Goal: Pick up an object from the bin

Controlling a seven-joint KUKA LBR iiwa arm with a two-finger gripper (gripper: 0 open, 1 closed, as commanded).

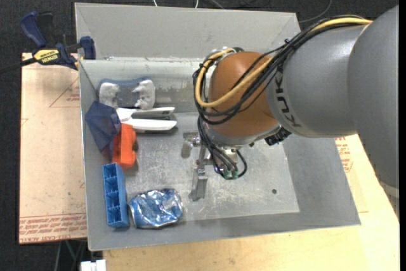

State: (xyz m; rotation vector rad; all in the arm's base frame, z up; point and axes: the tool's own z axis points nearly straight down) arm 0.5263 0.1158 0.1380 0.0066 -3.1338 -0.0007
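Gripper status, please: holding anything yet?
Gripper open, empty, over bare bin floor. Nearest: crumpled blue bag, untouched. Nothing in the way.

One bit of readable text here: brand name on arm [336, 85], dark block letters on grey casing, just right of orange cover [238, 95]. Letters run sideways, turned on end, stacked down curve of casing. "KU" clear enough; next letter looks like another "K", partly cut by black and yellow cables [254, 82] crossing there. Rest of word curves out of sight, can't read it.
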